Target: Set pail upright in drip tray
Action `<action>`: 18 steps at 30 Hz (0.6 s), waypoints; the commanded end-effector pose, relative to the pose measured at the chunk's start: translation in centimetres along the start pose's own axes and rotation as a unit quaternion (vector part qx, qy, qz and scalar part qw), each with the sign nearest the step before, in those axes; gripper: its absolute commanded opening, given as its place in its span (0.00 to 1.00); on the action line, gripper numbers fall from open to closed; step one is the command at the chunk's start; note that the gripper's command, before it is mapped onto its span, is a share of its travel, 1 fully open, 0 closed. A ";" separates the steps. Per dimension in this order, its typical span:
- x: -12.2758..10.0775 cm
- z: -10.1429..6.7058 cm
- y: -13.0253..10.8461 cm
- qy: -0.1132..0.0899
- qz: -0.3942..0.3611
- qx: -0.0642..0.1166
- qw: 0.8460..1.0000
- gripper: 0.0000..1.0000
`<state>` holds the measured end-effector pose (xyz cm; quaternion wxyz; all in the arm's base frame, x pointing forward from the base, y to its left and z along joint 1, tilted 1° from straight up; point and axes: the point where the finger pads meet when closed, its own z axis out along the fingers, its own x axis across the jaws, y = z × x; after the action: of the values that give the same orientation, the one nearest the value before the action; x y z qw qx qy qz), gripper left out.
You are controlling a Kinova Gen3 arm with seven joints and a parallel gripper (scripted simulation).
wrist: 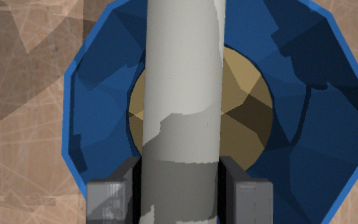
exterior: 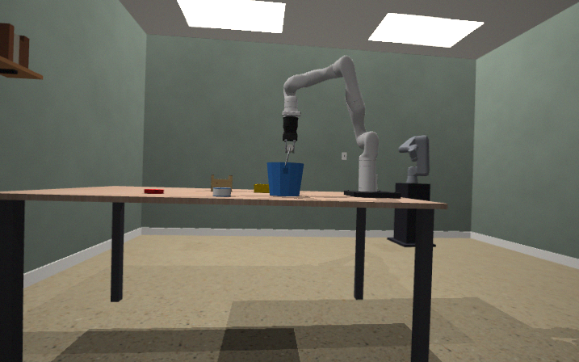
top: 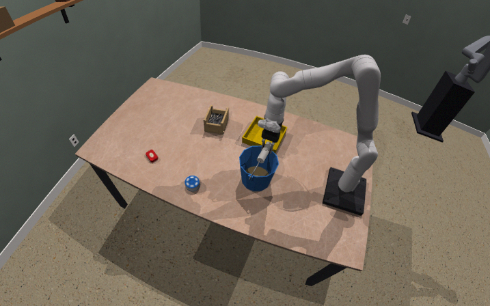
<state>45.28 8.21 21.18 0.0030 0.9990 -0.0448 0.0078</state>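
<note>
A blue pail [top: 257,178] [exterior: 285,178] [wrist: 100,115] with a tan floor stands upright on the table [top: 143,113], just in front of the yellow drip tray [top: 249,133] [exterior: 261,187]. Its pale cylindrical handle grip [top: 263,153] [wrist: 182,75] is raised above the pail's mouth. My gripper [top: 265,143] [exterior: 288,149] [wrist: 179,179] points straight down over the pail and is shut on this handle grip, one finger on each side. The tray is empty; my arm hides part of it in the top view.
A wooden crate of screws [top: 215,119] [exterior: 221,181] stands left of the tray. A red flat object [top: 152,156] [exterior: 153,191] and a blue round object [top: 192,182] [exterior: 221,191] lie further left. My arm's base [top: 344,195] is at the right.
</note>
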 end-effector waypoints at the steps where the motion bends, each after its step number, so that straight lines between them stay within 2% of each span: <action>1: 0.0 0.0 -0.1 0.000 -0.001 0.003 1.000 0.00; 18: 0.0 -0.9 -0.1 0.000 -0.001 0.003 1.000 0.00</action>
<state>45.02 8.19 21.42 0.0039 0.9990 -0.0447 0.0027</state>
